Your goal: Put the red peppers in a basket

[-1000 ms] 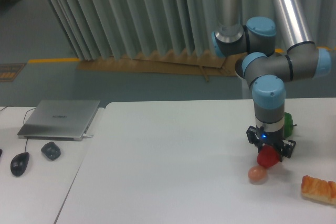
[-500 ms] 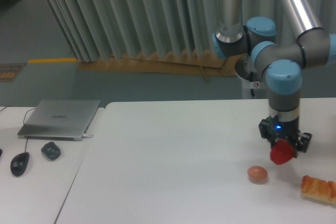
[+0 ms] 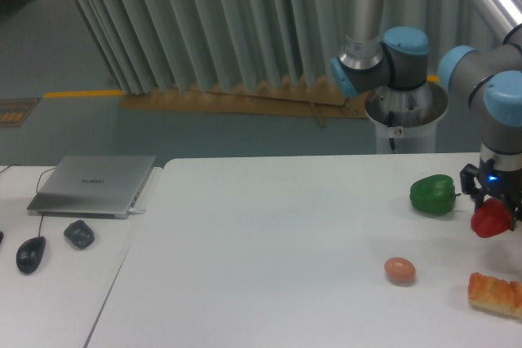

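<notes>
- At the near right edge of the flat white worktop (image 3: pixel 269 283) lies an orange, bumpy piece of food (image 3: pixel 494 293); part of it runs out of the picture
- A small, smooth, tan-pink egg (image 3: pixel 400 270) sits on the worktop to the left of that food; the two are apart
- On the near left side lies a black computer mouse (image 3: pixel 30 253); a small dark grey lump (image 3: pixel 79 234) sits just beside it
- The small, shiny red bell pepper (image 3: pixel 492 218) is up in the air at the far right, above the worktop; it touches nothing on the worktop
- The black fingers (image 3: pixel 493 201) of the robot arm are clenched on the red pepper from above; a small blue light glows on the black part
- A shiny green bell pepper (image 3: pixel 433 194) rests on the worktop just to the left of the red one; they do not touch
- A closed silver laptop (image 3: pixel 94 184) lies flat at the far left
- Behind the worktop the grey and blue robot arm (image 3: pixel 391 55) bends over to the right; a grey pleated curtain (image 3: pixel 204 22) hangs at the back
</notes>
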### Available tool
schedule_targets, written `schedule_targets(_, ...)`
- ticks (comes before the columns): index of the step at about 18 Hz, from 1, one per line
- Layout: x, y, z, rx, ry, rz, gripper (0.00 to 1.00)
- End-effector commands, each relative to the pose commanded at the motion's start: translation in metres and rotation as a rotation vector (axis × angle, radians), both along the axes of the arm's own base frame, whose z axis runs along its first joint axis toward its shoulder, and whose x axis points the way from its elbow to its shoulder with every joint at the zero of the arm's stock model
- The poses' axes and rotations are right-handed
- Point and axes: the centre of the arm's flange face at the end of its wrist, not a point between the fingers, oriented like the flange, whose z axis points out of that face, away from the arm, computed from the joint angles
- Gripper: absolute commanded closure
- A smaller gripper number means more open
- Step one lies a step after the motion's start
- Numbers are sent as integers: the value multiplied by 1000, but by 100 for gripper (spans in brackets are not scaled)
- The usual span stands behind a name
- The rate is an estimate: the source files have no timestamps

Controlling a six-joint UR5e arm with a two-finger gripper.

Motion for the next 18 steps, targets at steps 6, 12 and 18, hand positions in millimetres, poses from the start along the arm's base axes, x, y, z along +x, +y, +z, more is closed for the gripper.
schedule_targets(6,-26,-16,36,44,49,-86,60)
schedule_targets(12,-82,-77,52,77,132,-67,60)
schedule_targets(18,-104,-93,46,84,174,-23,59)
